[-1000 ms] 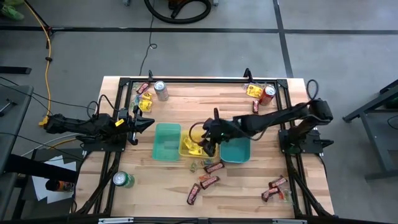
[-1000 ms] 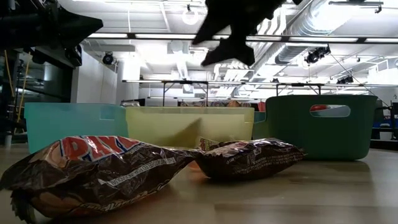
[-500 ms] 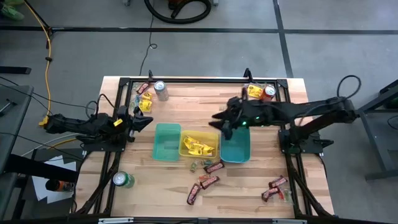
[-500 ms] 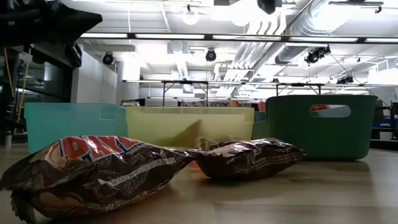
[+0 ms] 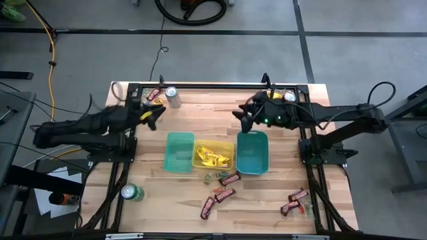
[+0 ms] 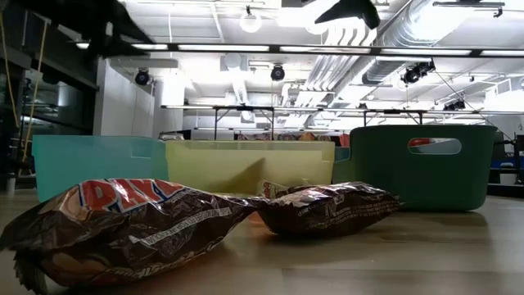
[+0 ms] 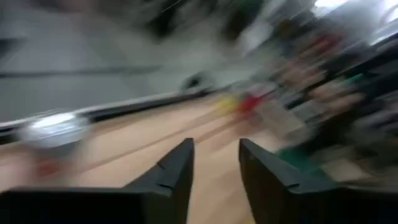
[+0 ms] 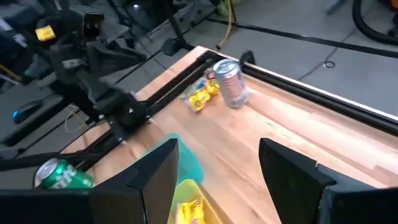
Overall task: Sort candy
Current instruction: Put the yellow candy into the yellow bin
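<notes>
Front of counter: brown candy bars (image 5: 225, 195) lie loose on the wood, near the front edge. More bars (image 5: 295, 201) sit at the front right corner.
Green can (image 5: 131, 193): it stands at the front left, well apart from the bins.
Middle: three bins sit side by side. The yellow bin (image 5: 232, 146) holds yellow candy packets (image 5: 211, 157). The light green bin (image 5: 168, 155) and the teal bin (image 5: 266, 151) look bare inside.
Right gripper (image 5: 243, 118): it hangs above the counter, just behind the teal bin. Its fingers are spread apart and hold nothing.
Left gripper (image 5: 157, 112): it is near the back left corner, fingers apart and holding nothing.
Back: yellow packets (image 5: 155, 109) lie beside a silver can (image 5: 173, 97).
What could go wrong: the left gripper could bump the silver can over, because the can stands just beside those packets.
</notes>
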Available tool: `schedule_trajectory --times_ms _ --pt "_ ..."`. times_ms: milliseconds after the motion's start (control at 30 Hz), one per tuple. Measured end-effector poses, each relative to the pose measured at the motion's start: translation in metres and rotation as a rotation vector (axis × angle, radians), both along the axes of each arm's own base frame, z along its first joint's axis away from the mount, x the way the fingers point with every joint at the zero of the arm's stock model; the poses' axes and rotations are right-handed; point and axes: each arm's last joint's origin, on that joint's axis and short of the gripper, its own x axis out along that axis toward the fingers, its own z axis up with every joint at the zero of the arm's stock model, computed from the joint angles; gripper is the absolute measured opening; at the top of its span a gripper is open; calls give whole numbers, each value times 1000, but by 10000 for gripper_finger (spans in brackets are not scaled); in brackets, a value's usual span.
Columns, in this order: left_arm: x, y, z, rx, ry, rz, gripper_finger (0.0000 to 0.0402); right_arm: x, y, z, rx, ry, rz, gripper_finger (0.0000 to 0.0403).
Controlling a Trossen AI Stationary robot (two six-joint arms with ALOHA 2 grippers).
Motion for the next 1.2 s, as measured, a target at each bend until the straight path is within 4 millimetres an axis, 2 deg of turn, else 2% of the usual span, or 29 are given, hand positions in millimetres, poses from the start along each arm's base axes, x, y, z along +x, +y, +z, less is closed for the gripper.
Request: schedule_trajectory --times_ms 67,167,267,400,667,833,1100,1200 --pt "5 13 4 -40 165 81 147 -1 -10 -1 -3 26 6 217" --pt "12 33 -5 -183 349 155 171 -3 -26 -3 -26 62 33 217" --pt "19 48 -25 -353 485 205 184 -5 -41 -4 -49 89 82 217" --pt "22 62 -57 -502 657 366 188 -7 -54 -4 -77 108 125 217" --pt "36 83 -97 -572 766 558 188 -12 -70 -4 -89 114 172 217" --pt "47 100 -114 -553 798 531 188 -12 -72 -4 -71 107 165 217" --pt "45 124 -145 -649 875 546 187 -12 -72 -4 19 70 120 217" --pt "47 128 -152 -656 909 466 162 -12 -71 -4 51 57 108 217"
